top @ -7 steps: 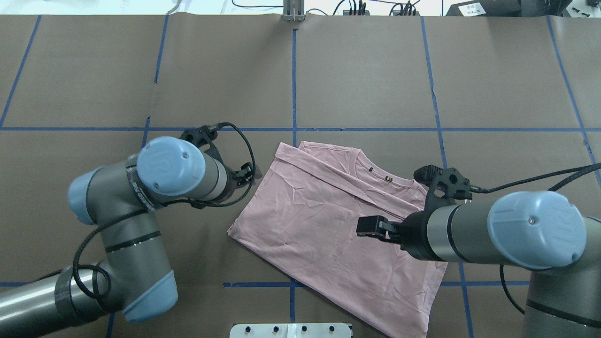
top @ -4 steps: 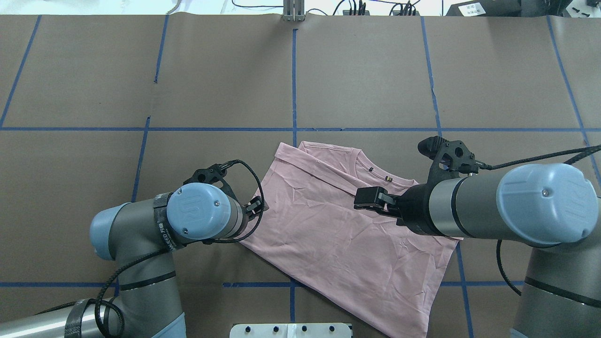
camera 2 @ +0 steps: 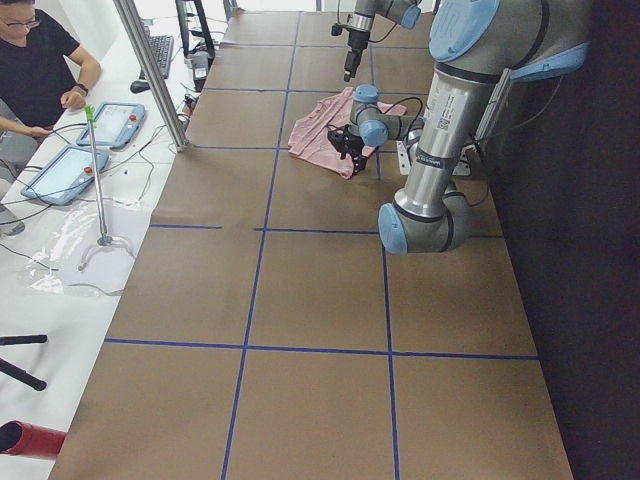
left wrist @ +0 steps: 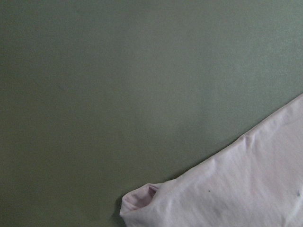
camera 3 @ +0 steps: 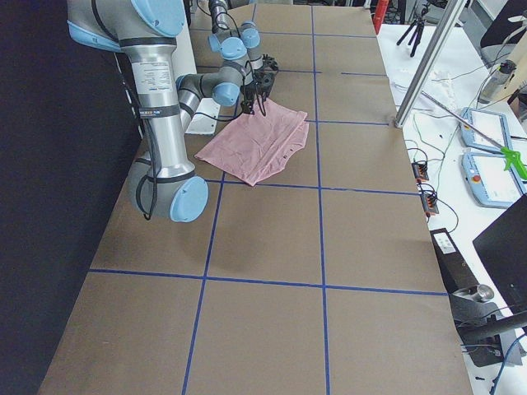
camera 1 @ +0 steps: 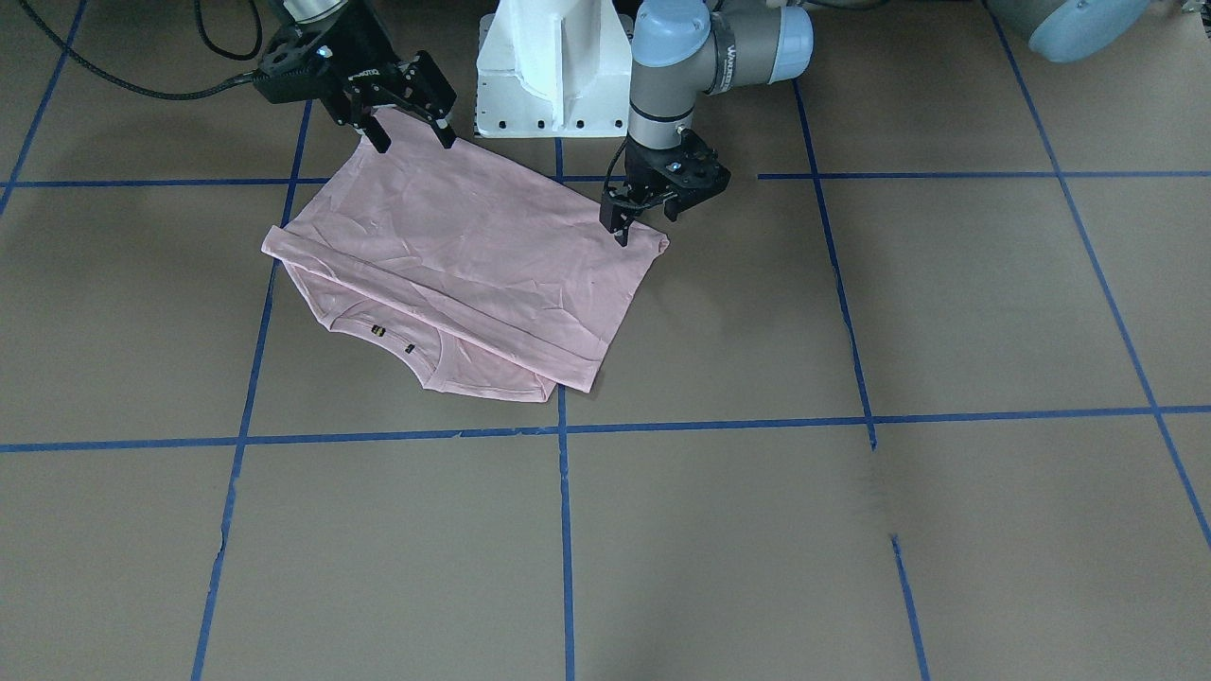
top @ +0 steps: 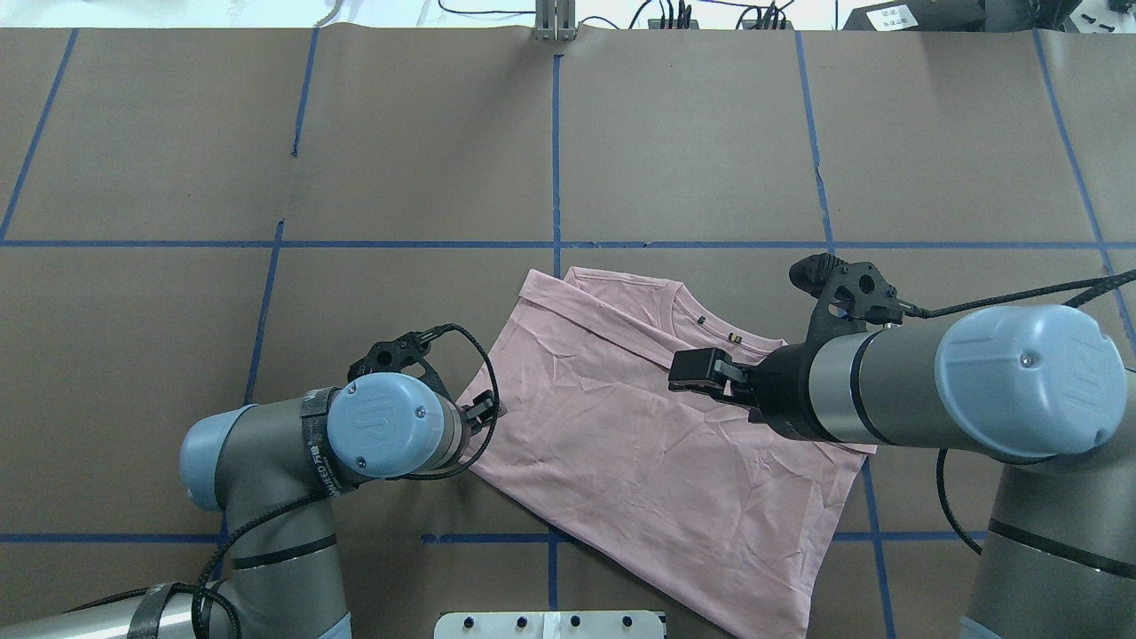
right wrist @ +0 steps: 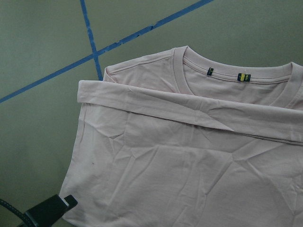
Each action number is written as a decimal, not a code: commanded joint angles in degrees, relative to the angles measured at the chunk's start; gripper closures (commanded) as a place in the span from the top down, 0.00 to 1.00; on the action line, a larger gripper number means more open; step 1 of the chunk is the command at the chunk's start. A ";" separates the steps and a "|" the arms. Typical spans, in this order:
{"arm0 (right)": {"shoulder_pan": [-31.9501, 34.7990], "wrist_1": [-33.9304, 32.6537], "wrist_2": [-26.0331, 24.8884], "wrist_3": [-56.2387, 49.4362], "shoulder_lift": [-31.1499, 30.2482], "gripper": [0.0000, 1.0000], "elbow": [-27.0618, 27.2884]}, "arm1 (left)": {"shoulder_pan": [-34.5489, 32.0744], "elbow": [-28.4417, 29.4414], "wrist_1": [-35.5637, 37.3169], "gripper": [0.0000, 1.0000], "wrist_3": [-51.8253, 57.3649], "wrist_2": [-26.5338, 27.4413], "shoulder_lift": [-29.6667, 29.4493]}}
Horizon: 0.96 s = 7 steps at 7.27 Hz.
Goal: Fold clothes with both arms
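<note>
The pale pink T-shirt (top: 621, 444) lies folded on the brown table, with its collar and neck tags toward the far side; its print is hidden. It also shows in the front view (camera 1: 454, 236) and in both wrist views (right wrist: 189, 165) (left wrist: 236, 189). My left gripper (camera 1: 639, 225) is open and stands low at the shirt's near-left corner, with one fingertip (camera 1: 617, 232) at the fabric edge. From overhead the left gripper (top: 484, 410) is mostly hidden by its wrist. My right gripper (camera 1: 412, 140) is open and empty above the shirt's right side; from overhead the right gripper (top: 697, 368) hovers near the collar.
The white pedestal block (camera 1: 553, 66) stands at the table's near edge between the arms. Blue tape lines (top: 555, 160) cross the brown table cover. An operator (camera 2: 40, 60) sits with tablets beyond the far edge. A metal post (top: 555, 22) stands at the far edge.
My left arm has swung nearer and in to the shirt's near-left corner, now covering it. My right gripper has moved farther over the shirt toward the collar. The shirt has not moved.
</note>
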 commanded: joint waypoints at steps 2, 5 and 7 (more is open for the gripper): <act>0.09 -0.15 0.03 0.01 0.00 1.00 -0.02 | 0.06 1.52 -0.07 0.91 -0.04 0.65 -0.05; 0.18 -0.16 0.11 0.01 0.00 1.00 -0.02 | 0.06 1.88 -0.08 0.84 0.05 1.18 -0.05; 0.27 -0.16 0.11 0.01 -0.08 1.00 -0.02 | 0.06 1.79 -0.16 0.47 0.05 1.27 -0.23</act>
